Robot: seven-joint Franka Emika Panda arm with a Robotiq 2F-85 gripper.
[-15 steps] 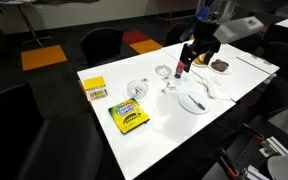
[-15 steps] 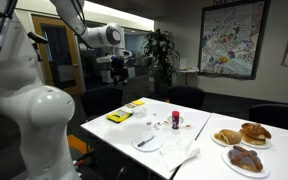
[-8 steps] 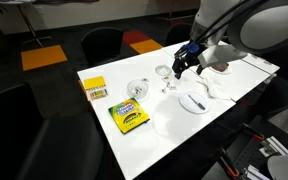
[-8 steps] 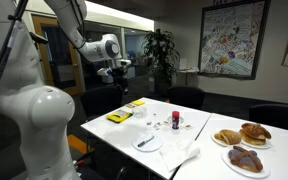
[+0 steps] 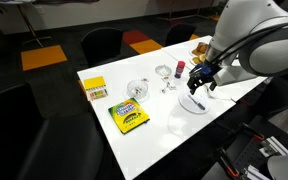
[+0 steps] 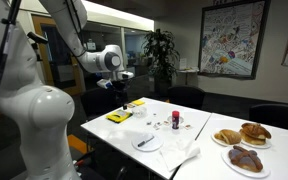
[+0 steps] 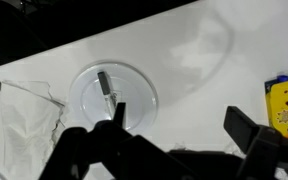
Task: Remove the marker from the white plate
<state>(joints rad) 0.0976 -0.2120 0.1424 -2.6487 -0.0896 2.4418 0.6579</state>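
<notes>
— Where's the marker (image 7: pixel 105 88)?
— Flat on the white plate (image 7: pixel 136 106), near its middle; my gripper (image 7: pixel 176 122) hovers above, jaws spread wide. Looks light, stiff, slick; I'd pinch mid-barrel.

1. In the wrist view, the lower end of the marker (image 7: pixel 104 84) is hidden behind a dark, blurred finger (image 7: pixel 117 118) of the gripper (image 7: pixel 179 125).
2. The gripper's body covers the near rim of the plate (image 7: pixel 139 85).
3. The crayon box (image 7: pixel 287 100) is cut off by the right edge.
4. A clear crumpled sheet (image 7: pixel 24 115) runs off the bottom edge; what it is cannot be told.
5. In an exterior view, the arm (image 5: pixel 252 45) hides the far end of the table (image 5: pixel 169 135), and the marker is small but visible.
6. In an exterior view, the marker (image 6: pixel 144 141) is only a thin sliver.
</notes>
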